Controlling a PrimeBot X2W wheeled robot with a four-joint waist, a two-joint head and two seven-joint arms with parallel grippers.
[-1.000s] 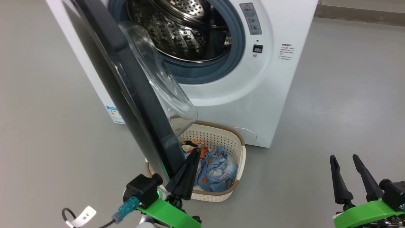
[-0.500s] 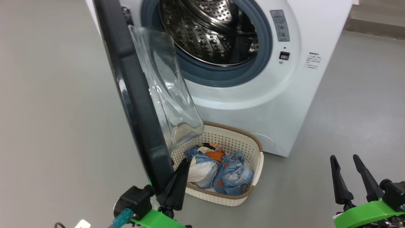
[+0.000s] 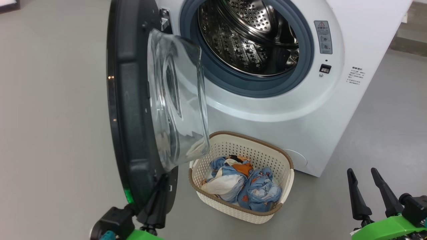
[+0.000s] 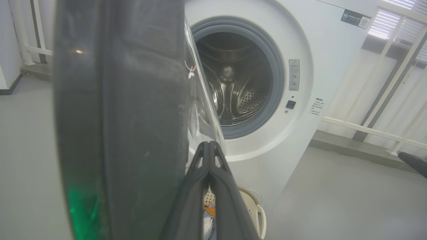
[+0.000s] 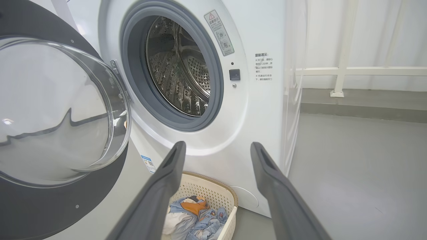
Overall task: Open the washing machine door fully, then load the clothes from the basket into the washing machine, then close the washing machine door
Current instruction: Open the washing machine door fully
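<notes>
The left tool point(image 3: 162, 178) stays clenched with nothing between its fingers, its tips against the lower inner rim of the washing machine door point(image 3: 130, 100). Over the last second the door has swung wider off the washing machine point(image 3: 300, 110). The steel drum point(image 3: 253, 36) ahead of this tool is now unobstructed. The basket point(image 3: 287, 181) sits on the floor just right of that tool, with the clothes point(image 3: 240, 183) still inside. The right tool point(image 3: 362, 173) remains spread and empty, well to the basket's right.
</notes>
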